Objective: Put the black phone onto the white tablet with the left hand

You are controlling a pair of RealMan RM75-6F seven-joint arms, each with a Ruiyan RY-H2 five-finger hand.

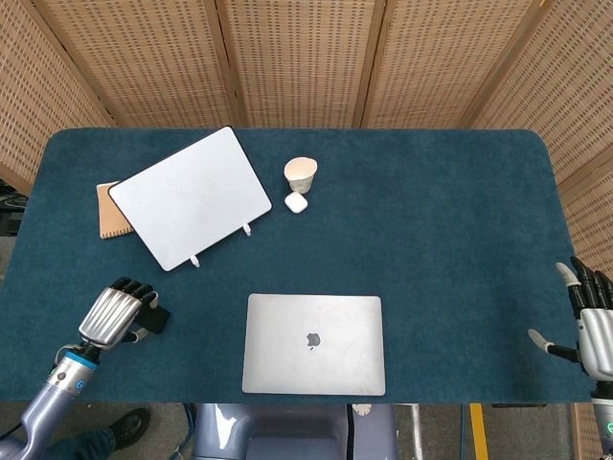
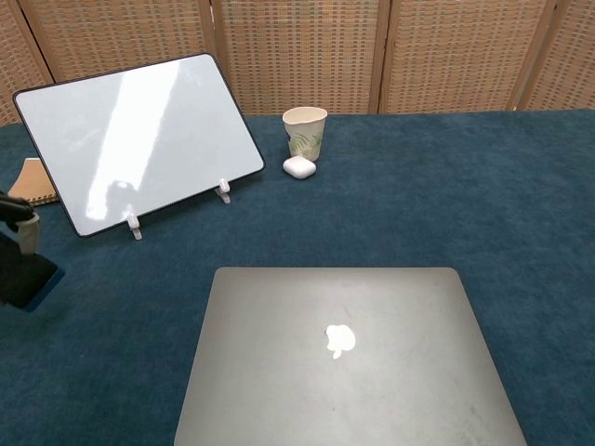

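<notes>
The black phone (image 1: 159, 317) is gripped in my left hand (image 1: 117, 312) near the table's front left edge, with only its right end showing past the fingers. In the chest view the phone (image 2: 22, 281) hangs tilted at the far left, a fingertip (image 2: 26, 229) just above it. The white tablet (image 1: 190, 196) leans on small white feet at its front lower edge, a short way beyond the hand; it also fills the upper left of the chest view (image 2: 139, 139). My right hand (image 1: 594, 326) hovers at the table's right front edge, fingers spread and holding nothing.
A closed silver laptop (image 1: 314, 344) lies front centre. Beside the tablet's right edge stand a paper cup (image 1: 300, 173) and a white earbud case (image 1: 296, 202). A brown notebook (image 1: 110, 213) pokes out behind the tablet's left side. Wicker screens back the blue table (image 1: 441, 220).
</notes>
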